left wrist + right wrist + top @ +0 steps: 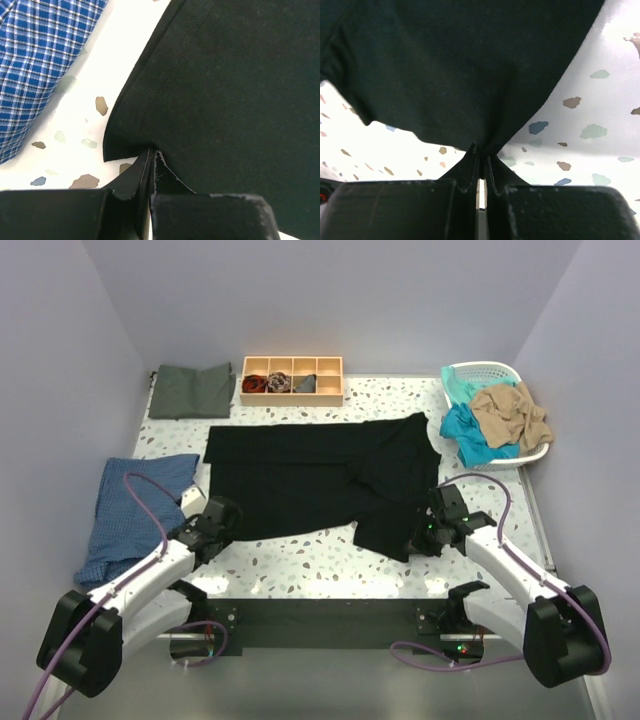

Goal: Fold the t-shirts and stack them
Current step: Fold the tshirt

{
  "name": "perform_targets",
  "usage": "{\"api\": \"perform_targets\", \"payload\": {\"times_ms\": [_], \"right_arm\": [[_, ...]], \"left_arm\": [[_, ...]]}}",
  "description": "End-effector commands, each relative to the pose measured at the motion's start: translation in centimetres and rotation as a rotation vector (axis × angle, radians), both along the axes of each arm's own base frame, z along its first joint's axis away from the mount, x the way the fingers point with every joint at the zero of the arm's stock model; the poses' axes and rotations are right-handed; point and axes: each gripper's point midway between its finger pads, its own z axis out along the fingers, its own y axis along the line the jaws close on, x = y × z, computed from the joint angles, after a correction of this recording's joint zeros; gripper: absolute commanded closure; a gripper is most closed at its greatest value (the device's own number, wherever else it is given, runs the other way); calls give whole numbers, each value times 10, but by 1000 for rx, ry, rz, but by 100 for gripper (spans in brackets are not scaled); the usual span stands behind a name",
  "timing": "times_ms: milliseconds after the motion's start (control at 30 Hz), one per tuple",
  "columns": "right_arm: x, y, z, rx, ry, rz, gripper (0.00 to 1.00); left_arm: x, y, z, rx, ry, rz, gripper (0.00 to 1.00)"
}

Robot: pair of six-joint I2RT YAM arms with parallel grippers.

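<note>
A large black t-shirt (310,475) lies spread across the middle of the table. My left gripper (222,515) is shut on its near left hem corner, seen in the left wrist view (152,151) pinching the black cloth (225,100). My right gripper (432,525) is shut on the near right edge of the black t-shirt (460,70), the cloth bunched between the fingertips (481,151) and lifted a little. A dark grey-green t-shirt (191,391) lies folded at the far left. Teal (468,432) and tan (512,412) t-shirts lie in a white basket (490,370).
A blue plaid cloth (135,510) lies at the left edge, also in the left wrist view (40,60). A wooden divided tray (292,380) with small dark-red and grey cloth bundles stands at the back. Purple walls close in the table.
</note>
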Motion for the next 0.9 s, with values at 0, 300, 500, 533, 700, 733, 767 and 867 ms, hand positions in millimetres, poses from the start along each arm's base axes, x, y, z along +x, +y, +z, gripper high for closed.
{"api": "perform_targets", "payload": {"times_ms": [0,300,500,533,700,733,767,867], "right_arm": [[15,9,24,47,-104,32,100],[48,-5,71,-49,-270,29,100],[69,-11,94,-105,-336,37,100],[73,-9,101,-102,-354,40,100],[100,-14,122,-154,-432,23,100],[104,-17,122,-172,-427,20,100],[107,-19,124,-194,-434,23,100],[119,-22,132,-222,-458,22,100]], "left_arm": [[0,-5,8,5,16,-66,100],[26,-10,66,23,-84,-97,100],[32,-7,77,49,-104,-94,100],[33,-6,78,56,-105,-89,100],[41,4,88,119,-120,-66,100],[42,6,88,135,-115,-60,100],[45,7,90,137,-120,-55,100],[53,12,95,155,-138,-44,100]]}}
